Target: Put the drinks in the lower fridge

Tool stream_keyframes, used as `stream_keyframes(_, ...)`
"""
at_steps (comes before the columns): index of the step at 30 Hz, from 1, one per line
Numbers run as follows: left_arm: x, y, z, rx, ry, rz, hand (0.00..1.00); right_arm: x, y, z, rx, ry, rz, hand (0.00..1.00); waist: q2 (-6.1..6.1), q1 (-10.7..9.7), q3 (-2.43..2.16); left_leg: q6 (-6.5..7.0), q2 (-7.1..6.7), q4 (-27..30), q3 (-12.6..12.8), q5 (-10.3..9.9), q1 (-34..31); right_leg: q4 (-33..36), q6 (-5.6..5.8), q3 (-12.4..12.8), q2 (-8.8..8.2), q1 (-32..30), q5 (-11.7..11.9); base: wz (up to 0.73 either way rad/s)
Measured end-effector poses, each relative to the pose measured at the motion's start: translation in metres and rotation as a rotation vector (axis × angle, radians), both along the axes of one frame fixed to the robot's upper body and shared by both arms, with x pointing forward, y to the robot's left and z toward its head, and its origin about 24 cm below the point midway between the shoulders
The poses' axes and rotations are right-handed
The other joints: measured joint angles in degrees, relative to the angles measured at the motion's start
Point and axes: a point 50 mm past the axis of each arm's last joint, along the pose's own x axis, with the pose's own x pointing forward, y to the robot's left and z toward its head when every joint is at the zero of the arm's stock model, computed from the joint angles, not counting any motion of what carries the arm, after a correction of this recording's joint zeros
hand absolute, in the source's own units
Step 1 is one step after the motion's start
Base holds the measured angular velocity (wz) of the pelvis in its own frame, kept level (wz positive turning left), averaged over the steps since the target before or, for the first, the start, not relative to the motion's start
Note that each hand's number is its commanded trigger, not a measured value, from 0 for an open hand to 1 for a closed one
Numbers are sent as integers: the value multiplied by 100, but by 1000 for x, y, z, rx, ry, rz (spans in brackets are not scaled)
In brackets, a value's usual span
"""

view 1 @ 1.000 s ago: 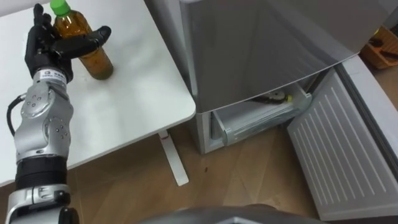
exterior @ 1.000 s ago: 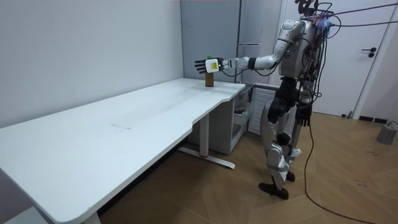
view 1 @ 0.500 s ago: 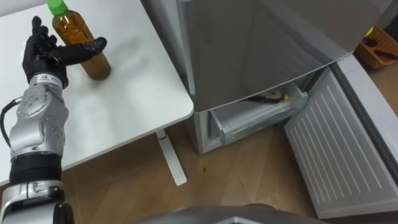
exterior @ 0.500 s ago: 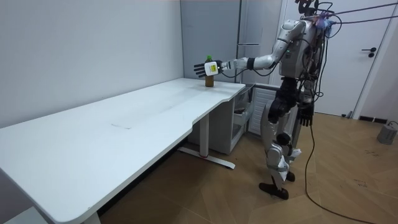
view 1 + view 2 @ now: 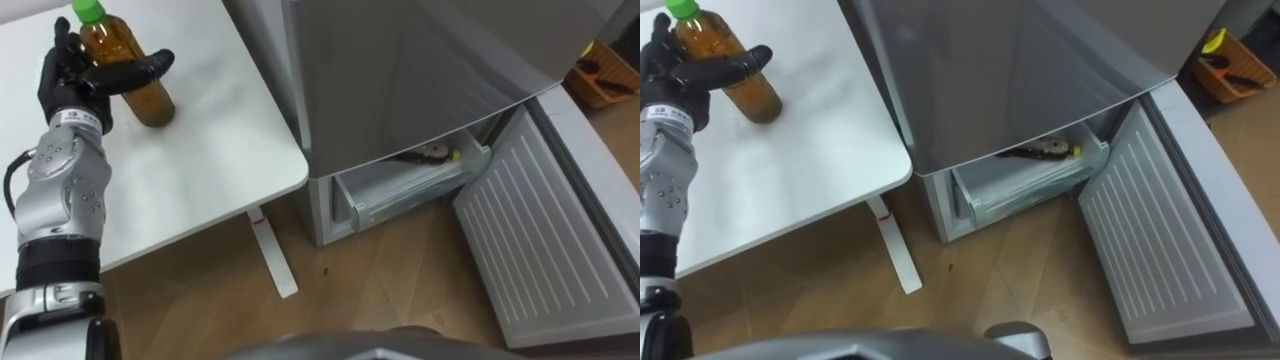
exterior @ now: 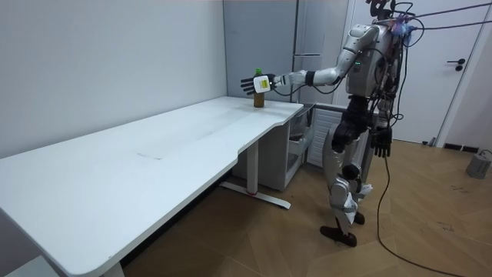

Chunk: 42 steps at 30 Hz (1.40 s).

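Little change since the earlier frames: left robot hand (image 5: pixel 70 82) has shifted a touch along the bottle (image 5: pixel 135 85), thumb now lower across its front. The bottle hasn't moved. The slight slide of the whole eye view is the camera's.

Bottle stands upright on the white surface (image 5: pixel 200 150), at 10 o'clock in the eye view, green cap (image 5: pixel 90 11) on, amber drink inside. Left robot hand is spread apart around it: thumb lies across the near side, fingers point up at the far-left side. It is not clamped yet. Right robot hand (image 6: pixel 382 142) hangs at the robot's side in the room view; can't tell its state.

Fridge (image 5: pixel 400 70) is at 3 o'clock from the bottle. Its lower door (image 5: pixel 540 240) is swung open, and the drawer (image 5: pixel 410 185) at 4 o'clock is pulled out.

Step, as judged: closing the grasp, with nothing moved toward the fridge yet.

Risks:
- If the thumb pushes before the fingers wrap, the tall bottle tips or skids away across the surface.
- A weak wrap on the smooth round body could let it slip during the lift.
- The open door could block the approach at 4 o'clock.
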Motion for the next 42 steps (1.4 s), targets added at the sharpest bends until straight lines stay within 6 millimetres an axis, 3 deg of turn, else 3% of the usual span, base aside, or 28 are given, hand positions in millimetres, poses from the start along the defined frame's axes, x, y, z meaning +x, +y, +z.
stream_keyframes(3,1,0,0,0,6,-2,0,-2,0,0,0,8,-2,0,4,-1,-3,0,-1,-3,1,0,22,1,-1,11,0,31,2,0)
stream_keyframes(4,2,-1,1,-1,5,-4,8,-2,0,0,-1,6,0,0,3,8,-3,0,-1,0,1,0,31,3,-2,14,-1,29,4,0)
stream_keyframes(5,3,-1,2,-1,3,-6,52,-2,0,0,-2,5,1,0,1,11,-4,0,-1,0,1,0,40,4,-3,14,-1,30,7,0)
stream_keyframes(6,3,-1,2,-1,3,-6,55,-2,0,1,-3,4,1,0,-1,11,-4,0,-1,-1,1,0,50,3,-4,14,-1,31,8,0)
stream_keyframes(8,4,-1,2,-3,7,-6,97,-2,-1,1,-5,-2,3,0,-2,9,-2,0,1,-5,2,0,95,-2,-4,6,1,54,8,-4)
stream_keyframes(9,5,-1,3,-3,6,-7,100,-1,-1,1,-6,-5,4,0,0,8,-1,0,1,-4,5,0,92,-2,-4,7,0,50,8,0)
stream_keyframes(16,6,4,8,14,1,-6,100,-2,-3,2,-12,-8,6,0,34,-3,0,-1,46,-4,129,0,80,13,-15,23,11,43,30,-2)
stream_keyframes(27,7,8,-6,-36,64,4,100,-1,-11,5,-35,-29,15,0,29,-29,-7,-4,42,5,149,-1,33,39,-15,27,18,23,30,0)
stream_keyframes(37,9,6,-4,-52,51,3,100,3,-12,5,-42,-52,8,0,-73,-39,-31,-5,48,7,269,0,34,3,-14,34,12,20,30,0)
stream_keyframes(42,9,7,-3,-54,50,8,100,3,-13,5,-58,-58,2,0,-98,-44,-21,-5,55,7,272,0,32,4,-16,30,15,6,32,0)
